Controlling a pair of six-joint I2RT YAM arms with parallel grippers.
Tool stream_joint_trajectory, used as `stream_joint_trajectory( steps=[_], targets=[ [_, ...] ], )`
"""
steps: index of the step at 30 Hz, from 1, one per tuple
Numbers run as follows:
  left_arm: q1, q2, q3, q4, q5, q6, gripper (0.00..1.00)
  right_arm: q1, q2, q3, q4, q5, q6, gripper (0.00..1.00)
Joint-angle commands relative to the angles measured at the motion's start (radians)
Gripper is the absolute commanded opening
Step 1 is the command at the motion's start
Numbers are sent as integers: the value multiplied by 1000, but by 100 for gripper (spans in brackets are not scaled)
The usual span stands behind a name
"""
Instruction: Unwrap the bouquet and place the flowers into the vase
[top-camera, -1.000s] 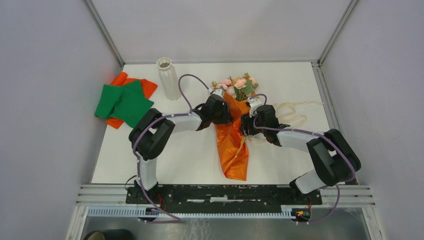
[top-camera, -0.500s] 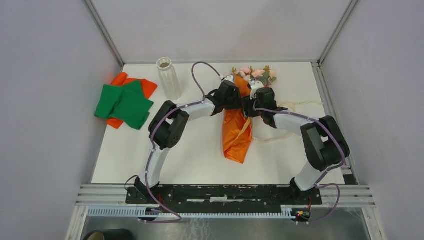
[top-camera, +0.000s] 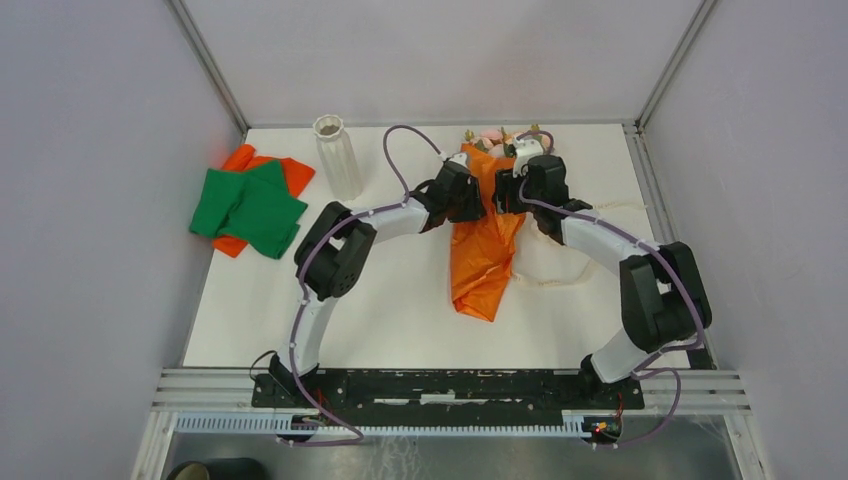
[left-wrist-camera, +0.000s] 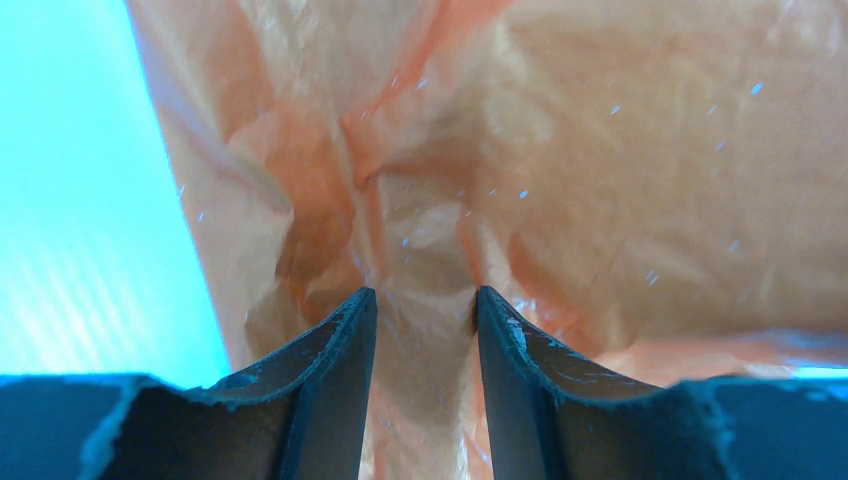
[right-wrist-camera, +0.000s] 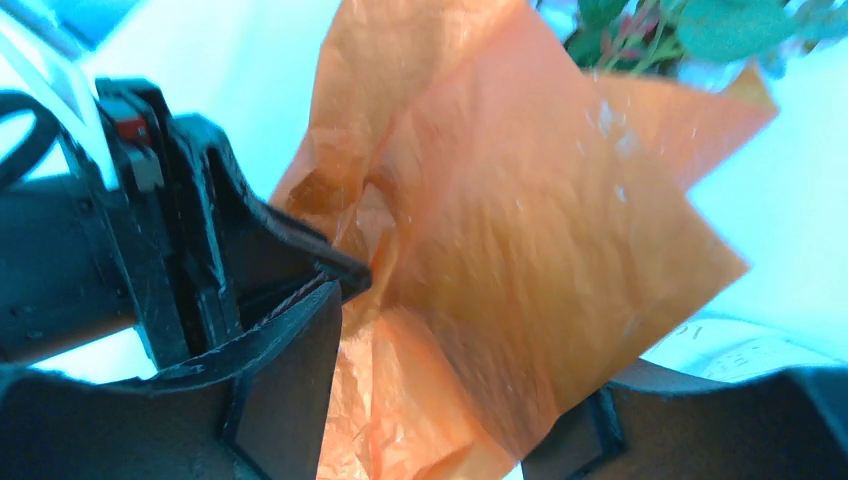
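Note:
The bouquet (top-camera: 487, 235) is at the far middle of the table, its shiny orange paper trailing toward the near side. Of the flowers (top-camera: 497, 137), pink heads, green leaves (right-wrist-camera: 700, 25) and golden sprigs peek out at the far end. My left gripper (top-camera: 468, 195) (left-wrist-camera: 422, 295) is partly open around a crumpled fold of the orange paper (left-wrist-camera: 600, 150) on the bouquet's left. On the right side, my right gripper (top-camera: 512, 185) (right-wrist-camera: 465, 350) is open around the loose wrapping, and paper fills the space between its jaws. The whitish ribbed vase (top-camera: 337, 158) stands upright at the far left, apart from both grippers.
A green cloth (top-camera: 248, 208) lies over an orange cloth (top-camera: 240, 160) at the left edge of the table. A pale cord (top-camera: 548, 280) lies looped on the table right of the bouquet. The enclosure walls (top-camera: 420, 60) stand close behind the bouquet.
Both arms have moved the bouquet toward the far edge. The right gripper has since moved further away, and the orange paper has spread wider between the two grippers.

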Motion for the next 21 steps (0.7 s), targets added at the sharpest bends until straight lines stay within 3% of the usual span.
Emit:
stream_joint_trajectory(
  steps=[1,7,12,21],
  targets=[
    [-4,-202,-90,2,-9,33,49,0,-91,30,15,-32,-12,64],
    [-4,-494,-232,-28,-126,72,49,2,-91,52,17,-79,3,64],
    [-19,-690,-298,-72,-85,103,49,9,-83,58,54,-138,34,64],
    [-185,-844,-440,-48,-222,104,49,108,60,293,21,-256,56,64]
  ],
)
